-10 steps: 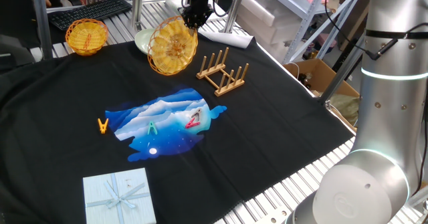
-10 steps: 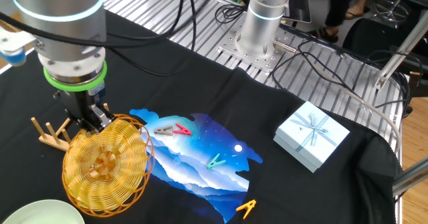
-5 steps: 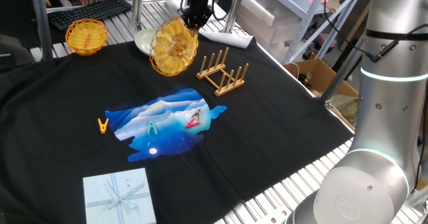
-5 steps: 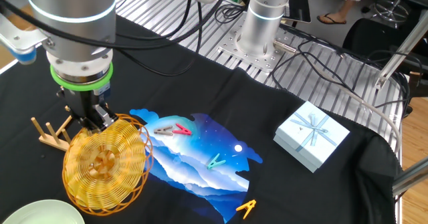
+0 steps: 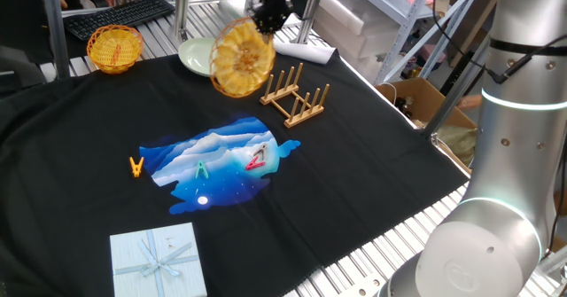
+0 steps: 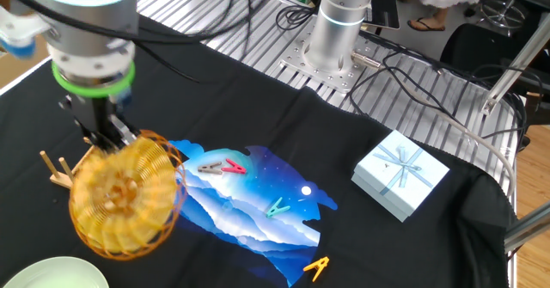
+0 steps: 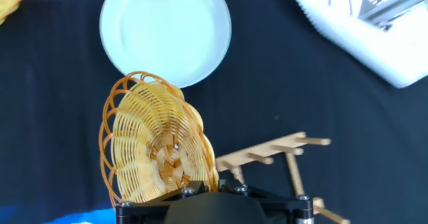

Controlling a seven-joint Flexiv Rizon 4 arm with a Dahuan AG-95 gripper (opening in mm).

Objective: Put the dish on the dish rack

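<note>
The dish (image 5: 241, 58) is a golden woven wicker plate. It hangs on edge in the air, held by its rim, and also shows in the other fixed view (image 6: 120, 197) and the hand view (image 7: 155, 142). My gripper (image 5: 269, 17) is shut on the dish's top rim; it also shows in the other fixed view (image 6: 110, 138) and at the bottom of the hand view (image 7: 204, 182). The dish rack (image 5: 295, 96) is light wood with upright pegs and stands on the black cloth just right of the dish. It is partly hidden behind the dish in the other fixed view (image 6: 58, 169) and lies right of the dish in the hand view (image 7: 281, 158).
A pale green plate (image 5: 196, 54) lies behind the dish, seen too in the hand view (image 7: 166, 29). A small yellow basket (image 5: 114, 47) stands far left. A blue printed cloth (image 5: 217, 163) with clothespins, an orange clothespin (image 5: 136, 166) and a gift box (image 5: 159, 260) lie nearer.
My gripper has carried the dish slightly toward the dish rack. The dish now hangs higher and more upright.
</note>
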